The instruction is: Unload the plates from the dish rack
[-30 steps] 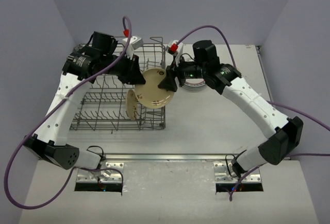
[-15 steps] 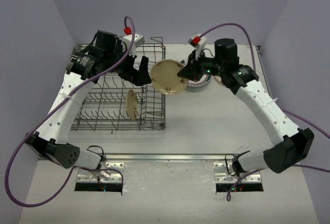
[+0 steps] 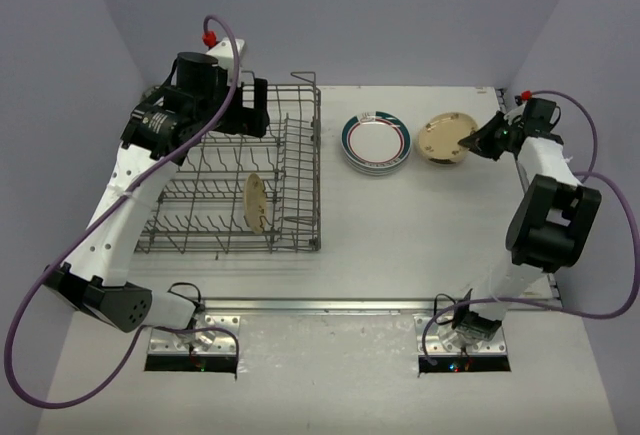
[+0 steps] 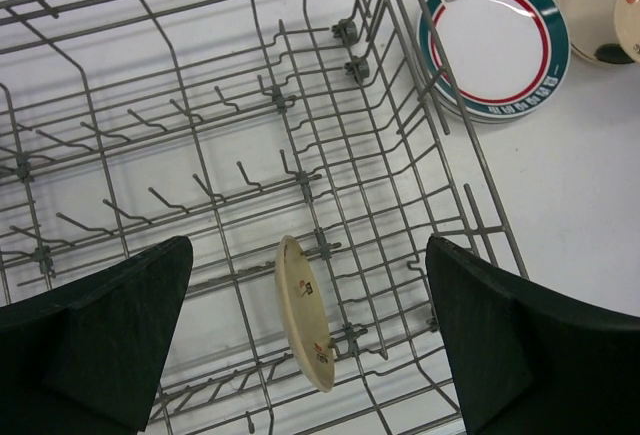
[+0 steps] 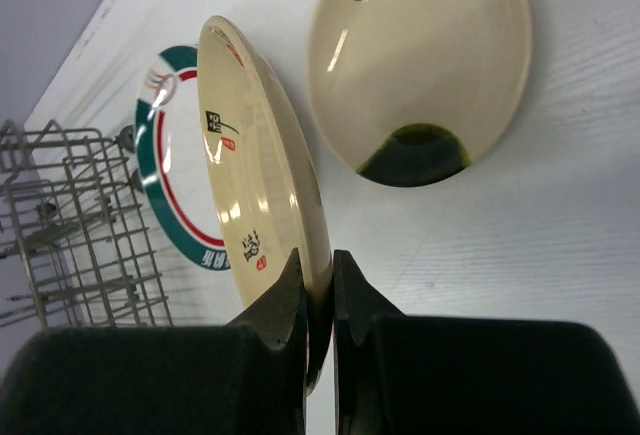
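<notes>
While the rack point(image 3: 316, 170) sits left, banded plates point(image 3: 376, 142) are stacked on the table point(image 3: 400, 235) just right of it. One tan plate point(image 3: 257, 203) stands on edge in the rack's near right; a flat plate point(image 5: 430, 45) lies far right. Right gripper point(image 5: 318, 265) pinches a tilted plate point(image 5: 255, 165) by the rim; left gripper point(image 3: 252, 107) gapes open over the rack.

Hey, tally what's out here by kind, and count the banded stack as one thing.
Tan plates: 3 (one in the rack, one lying on the table, one in the right pincer)
Banded plate stack: 1
Dish rack: 1
Total: 5
</notes>
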Controlling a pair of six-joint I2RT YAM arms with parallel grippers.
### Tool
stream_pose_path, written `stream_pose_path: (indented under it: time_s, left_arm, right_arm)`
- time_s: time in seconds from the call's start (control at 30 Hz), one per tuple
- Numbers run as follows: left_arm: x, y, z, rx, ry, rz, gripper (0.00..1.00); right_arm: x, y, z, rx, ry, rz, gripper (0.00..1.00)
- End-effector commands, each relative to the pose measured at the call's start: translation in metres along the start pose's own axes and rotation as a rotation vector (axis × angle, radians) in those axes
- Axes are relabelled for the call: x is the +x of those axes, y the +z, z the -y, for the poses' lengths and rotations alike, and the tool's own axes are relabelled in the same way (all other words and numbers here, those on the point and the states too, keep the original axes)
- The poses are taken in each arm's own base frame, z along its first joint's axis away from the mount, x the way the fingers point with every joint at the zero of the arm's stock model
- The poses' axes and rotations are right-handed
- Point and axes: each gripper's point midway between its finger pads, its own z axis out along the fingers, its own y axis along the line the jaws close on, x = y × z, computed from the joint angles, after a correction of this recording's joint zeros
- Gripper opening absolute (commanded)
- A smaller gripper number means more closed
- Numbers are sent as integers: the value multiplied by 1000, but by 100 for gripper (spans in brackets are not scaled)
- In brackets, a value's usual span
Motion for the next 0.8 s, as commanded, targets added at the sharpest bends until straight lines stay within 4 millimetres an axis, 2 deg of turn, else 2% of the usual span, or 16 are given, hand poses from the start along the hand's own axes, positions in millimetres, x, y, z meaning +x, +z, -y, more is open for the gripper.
stream_pose_path:
  time_s: [0.0,0.13,0.33,0.43,0.47,0.53,0.57,0.63,0.7,0.77]
  left_arm:
    - [-6,0,-17,-98,-29,39,100]
    - [2,3,-20,-114,-19,13,100]
    - [14,9,-24,-133,-6,-28,100]
    - [16,12,-26,-142,-4,-38,100]
    - [16,12,-26,-144,-2,-40,100]
    - [17,13,-28,-153,-1,-47,100]
    - [17,13,-28,-155,-1,-48,100]
    - [17,12,-30,-162,-1,-50,100]
    - [19,12,-31,-171,-4,-63,100]
    - [28,15,-35,-197,-19,-89,98]
  right_arm:
    - [-33,22,0,2,85,81,0]
    - [-38,47,19,37,105,70,0]
    - [-40,67,37,54,108,62,0]
    - [-37,76,42,45,111,37,8]
    - [-35,79,42,35,111,20,17]
    - [-32,79,42,35,103,2,44]
    - [-33,77,42,41,96,5,57]
    - [-36,68,44,83,61,24,77]
    - [-38,58,56,168,20,58,86]
    - [-45,42,59,227,-51,107,97]
